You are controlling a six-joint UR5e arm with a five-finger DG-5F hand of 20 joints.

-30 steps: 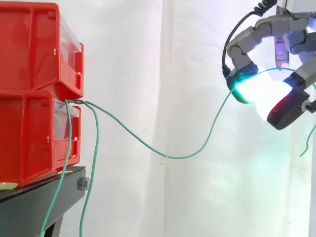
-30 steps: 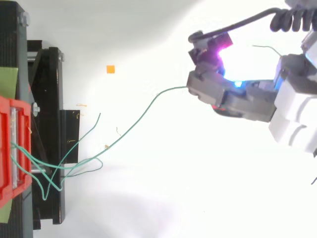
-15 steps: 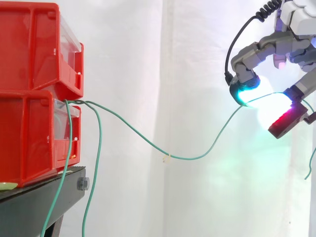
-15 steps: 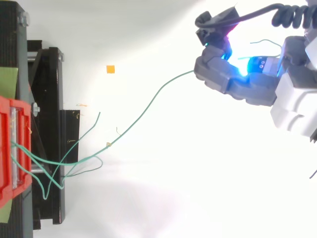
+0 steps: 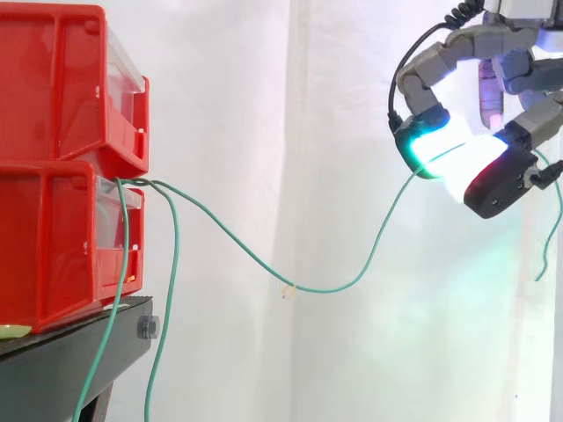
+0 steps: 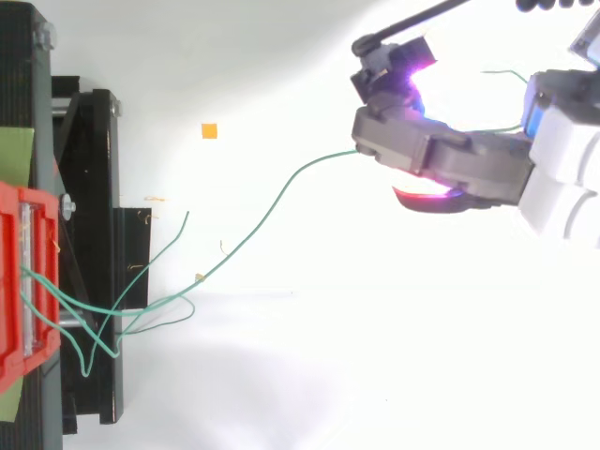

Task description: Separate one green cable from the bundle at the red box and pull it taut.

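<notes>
At your left, two red bins [image 5: 62, 167] sit stacked on the black counter [image 5: 79, 352]. The bundle [image 5: 136, 183] leaves the lower bin's front, and two strands hang down. One green cable [image 5: 255, 257] sags slack, then climbs to the robot hand [image 6: 450, 161], whose curled fingers clamp it between glowing pads [image 5: 420, 145].

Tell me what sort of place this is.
Probably a robotics lab test bench: stacked red bins on a black stand, a plain white curtain behind, and a robot hand pinching a green cable.
</notes>
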